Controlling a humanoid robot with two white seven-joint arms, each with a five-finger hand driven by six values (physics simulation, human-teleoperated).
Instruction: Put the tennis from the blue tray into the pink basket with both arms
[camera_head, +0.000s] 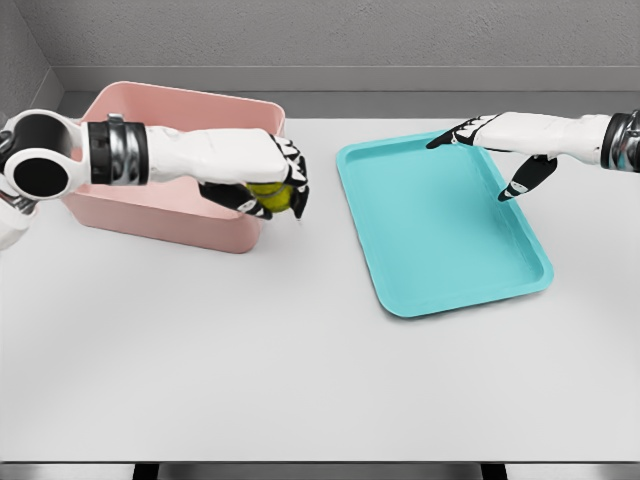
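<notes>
over the near right corner of the pink basket (130, 215), the left hand (268, 180) has its fingers clamped around the yellow-green tennis ball (270, 196), held above the basket's rim. right of the basket, apart from it, lies the blue tray (400, 290) on the white table (300, 380). farther right of the basket, above the tray's far edge, the right hand (505, 145) hangs with fingers spread, holding nothing.

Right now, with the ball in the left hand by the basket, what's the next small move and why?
Probably carry the left hand a little further left over the basket before letting go. It grips the ball at the basket's right front corner, near the rim, so a release here might drop it on the table. The tray holds nothing, and the right hand hovers open over it.
</notes>
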